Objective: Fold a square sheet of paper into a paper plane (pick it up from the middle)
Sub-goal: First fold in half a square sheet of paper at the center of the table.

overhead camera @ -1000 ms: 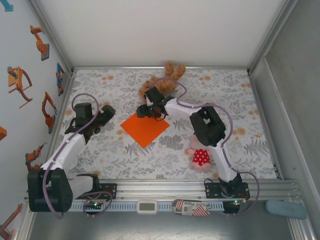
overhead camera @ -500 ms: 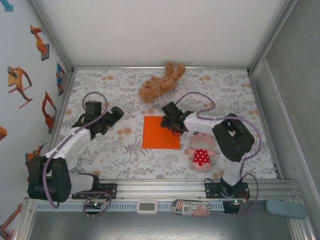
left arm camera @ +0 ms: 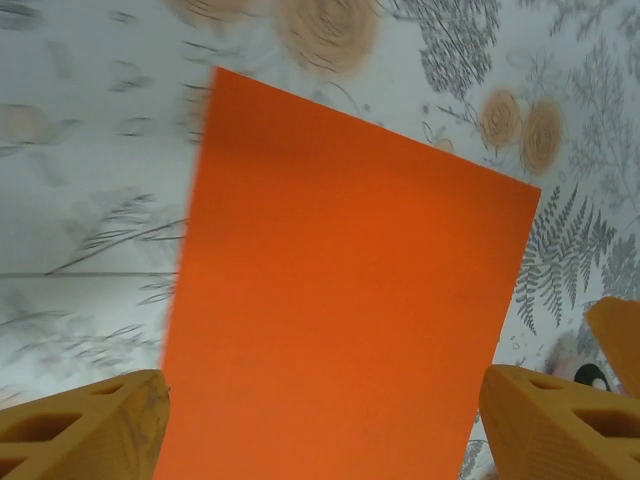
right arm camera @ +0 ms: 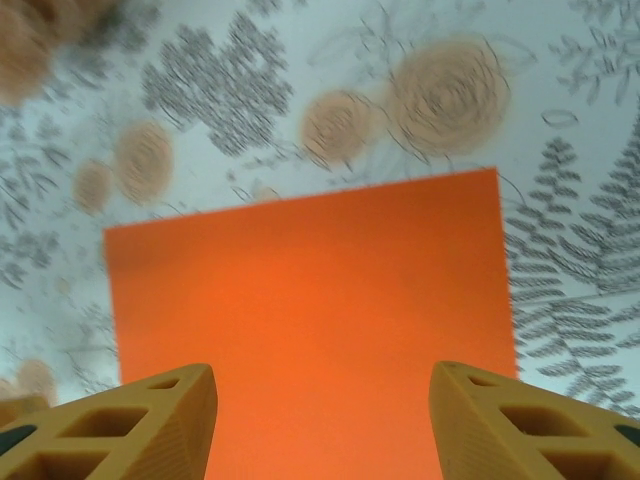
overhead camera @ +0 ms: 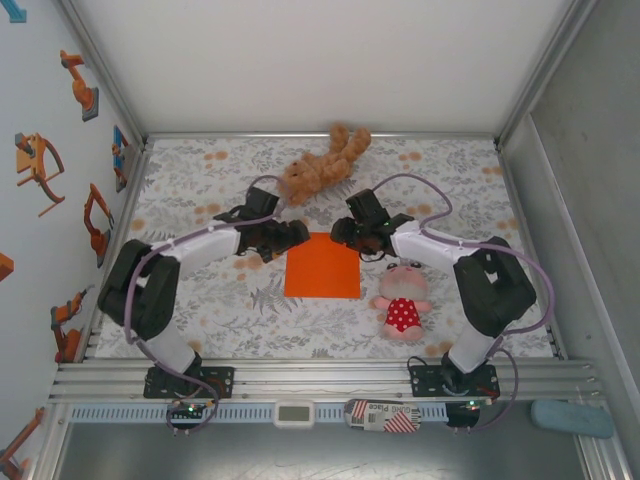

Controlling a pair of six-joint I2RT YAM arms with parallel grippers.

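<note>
We see the square sheet of paper (overhead camera: 322, 265) flat, centre of the table (overhead camera: 200, 300); left gripper (overhead camera: 292, 235) at its 11 o'clock, right gripper (overhead camera: 343, 232) at 1 o'clock, both jaws spread, empty. Pinch mid-sheet, not corners.

Bright even light, motion-blurred wrist views

one orange sheet (overhead camera: 322, 268), one plush bear (overhead camera: 322, 168), one doll (overhead camera: 402, 305), perhaps one pouch (overhead camera: 572, 418)
</note>
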